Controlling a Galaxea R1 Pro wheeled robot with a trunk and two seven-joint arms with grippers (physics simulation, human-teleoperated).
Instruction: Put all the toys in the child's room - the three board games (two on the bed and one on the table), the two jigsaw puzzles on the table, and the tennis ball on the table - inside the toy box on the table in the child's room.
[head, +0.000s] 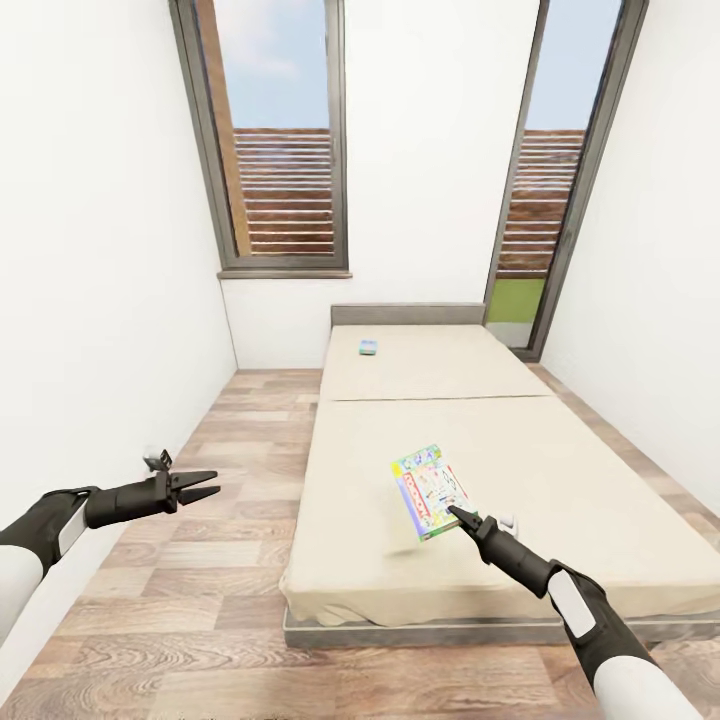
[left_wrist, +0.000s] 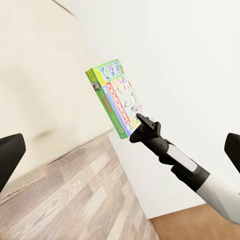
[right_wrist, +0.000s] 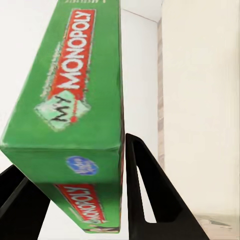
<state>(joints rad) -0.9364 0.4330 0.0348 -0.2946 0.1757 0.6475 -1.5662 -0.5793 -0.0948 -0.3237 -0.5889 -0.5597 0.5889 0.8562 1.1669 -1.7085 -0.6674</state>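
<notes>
Green Monopoly board game (head: 430, 491) hangs above the bed (head: 560, 470), pinched at its lower edge by the right gripper (head: 462, 517). Left gripper (head: 203, 485) is spread apart, holding nothing. A second game (head: 368, 347) lies near the headboard. Next: carry this box to the toy box.

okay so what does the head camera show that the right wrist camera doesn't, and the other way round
Head view alone: the left pincer open over the wood floor, a second small game box near the bed's headboard, and two windows. Right wrist view alone: the "My Monopoly" lettering along the box's green edge. Both: the right pincer shut on the Monopoly box above the bed.
</notes>
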